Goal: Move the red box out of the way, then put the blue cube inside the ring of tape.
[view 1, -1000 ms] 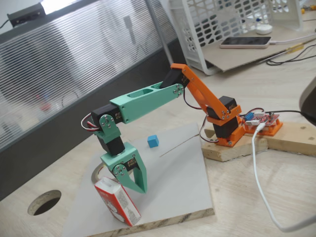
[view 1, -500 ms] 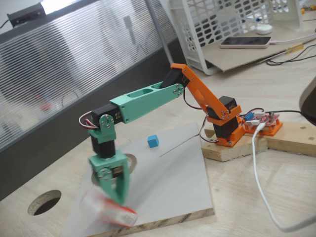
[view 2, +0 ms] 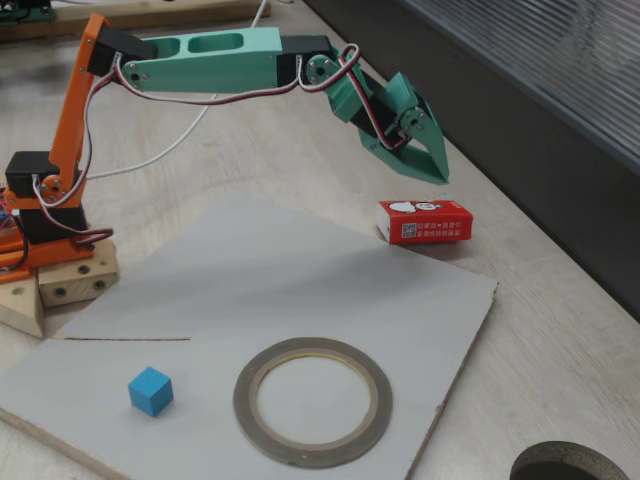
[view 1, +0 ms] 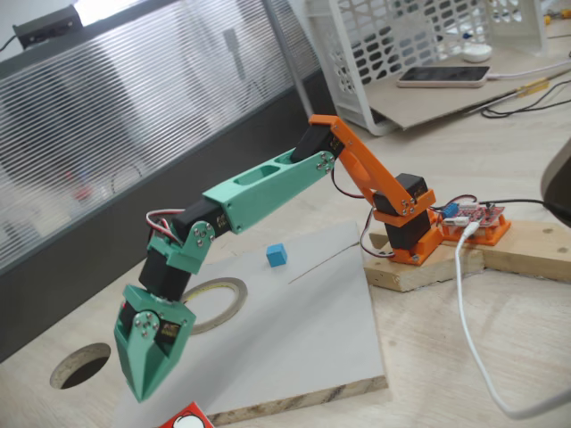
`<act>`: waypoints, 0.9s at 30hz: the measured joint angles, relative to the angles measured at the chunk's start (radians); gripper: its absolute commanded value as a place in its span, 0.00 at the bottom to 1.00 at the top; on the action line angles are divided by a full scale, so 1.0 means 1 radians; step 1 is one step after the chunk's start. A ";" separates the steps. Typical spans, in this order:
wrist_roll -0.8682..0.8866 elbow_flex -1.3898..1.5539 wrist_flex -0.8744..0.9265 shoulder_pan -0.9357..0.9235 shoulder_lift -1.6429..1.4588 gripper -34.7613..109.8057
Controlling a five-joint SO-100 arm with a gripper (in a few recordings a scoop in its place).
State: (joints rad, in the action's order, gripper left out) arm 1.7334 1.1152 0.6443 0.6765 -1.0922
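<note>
in both fixed views the arm reaches out from its orange base, green forearm extended, wrist bent down. the claw (view 1: 143, 390) (view 2: 437, 176) sits at lower left in one view and upper centre-right in the other, tip pointing down, jaws drawn together, grasping nothing. a fixed view shows the red box (view 2: 425, 221) lying on its side just off the grey board (view 2: 300, 290), below the claw and apart from it. the other shows its corner (view 1: 186, 418) at the bottom edge. the blue cube (view 1: 277, 255) (view 2: 150, 390) rests on the board beside the ring of tape (view 1: 214, 301) (view 2: 312, 400), outside it. a round hole (view 1: 80, 366) in the worktop (view 1: 428, 357) lies at lower left.
</note>
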 measured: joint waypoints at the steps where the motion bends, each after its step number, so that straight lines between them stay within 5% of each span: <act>1: 0.000 0.000 0.000 0.003 0.000 0.24; 18: 0.000 0.015 0.014 0.000 0.000 0.24; 27: 0.000 0.089 0.390 -0.112 -0.133 0.24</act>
State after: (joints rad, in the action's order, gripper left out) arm 1.7334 1.2042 1.0339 0.5645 -1.2257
